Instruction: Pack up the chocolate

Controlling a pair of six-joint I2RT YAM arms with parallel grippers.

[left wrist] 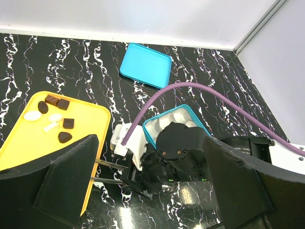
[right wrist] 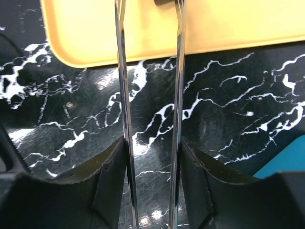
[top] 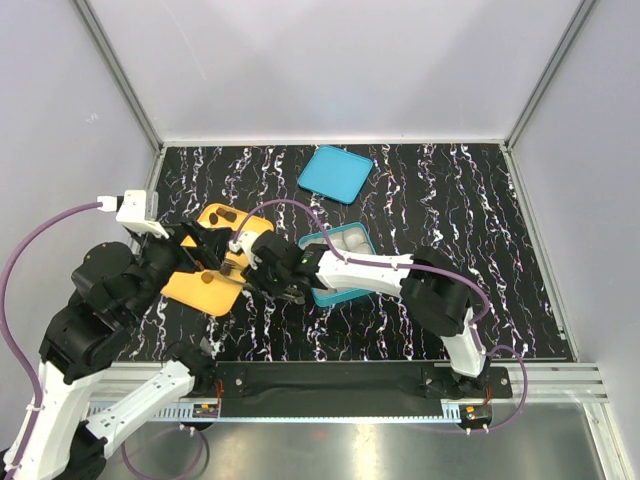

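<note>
Several dark and pale chocolate pieces lie at the far end of a yellow tray. My right gripper is shut on metal tongs, which reach out over the tray's near edge. A small dark bit shows between the tong tips at the frame's top edge; I cannot tell if it is gripped. My left gripper hangs wide open above the right wrist and the tongs, holding nothing. The teal box with white paper cups sits right of the tray.
A teal lid lies flat at the back of the black marbled table. The right arm's purple cable arcs over the box. Grey walls close the table on three sides.
</note>
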